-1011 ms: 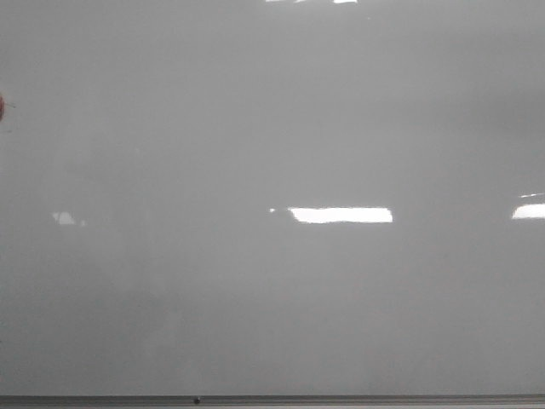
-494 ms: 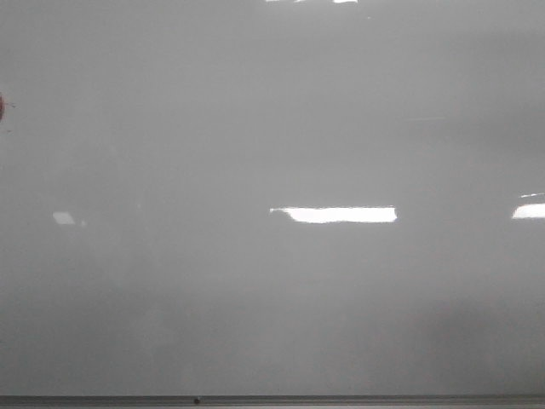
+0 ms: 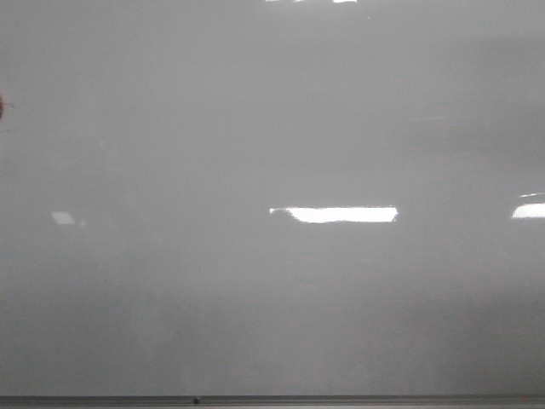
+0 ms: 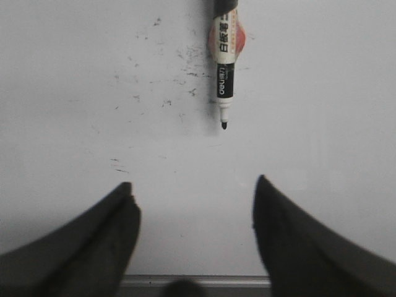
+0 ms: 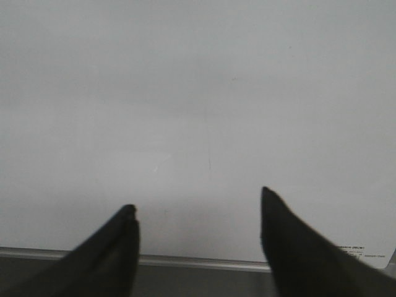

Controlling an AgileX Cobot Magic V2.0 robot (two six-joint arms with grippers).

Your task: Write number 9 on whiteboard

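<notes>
The whiteboard (image 3: 272, 281) fills the front view, pale grey and glossy, with its thin frame edge along the near side. No number 9 shows on it in any view. In the left wrist view a white marker pen (image 4: 225, 62) with black print lies on the board (image 4: 309, 93), its uncapped tip pointing toward my left gripper (image 4: 193, 185), which is open and empty and well short of the pen. My right gripper (image 5: 198, 198) is open and empty over a bare part of the board (image 5: 198, 93). Neither gripper shows in the front view.
Faint black specks and smudges (image 4: 179, 74) lie on the board beside the pen. A small red thing (image 3: 2, 106) shows at the left edge of the front view. The board's grey frame edge (image 5: 185, 260) runs just under both grippers. A small printed label (image 5: 359, 250) sits near the board's corner.
The dim reflections on the board have shifted slightly and the bright light bar now reads a little longer. Nothing else has visibly moved.
</notes>
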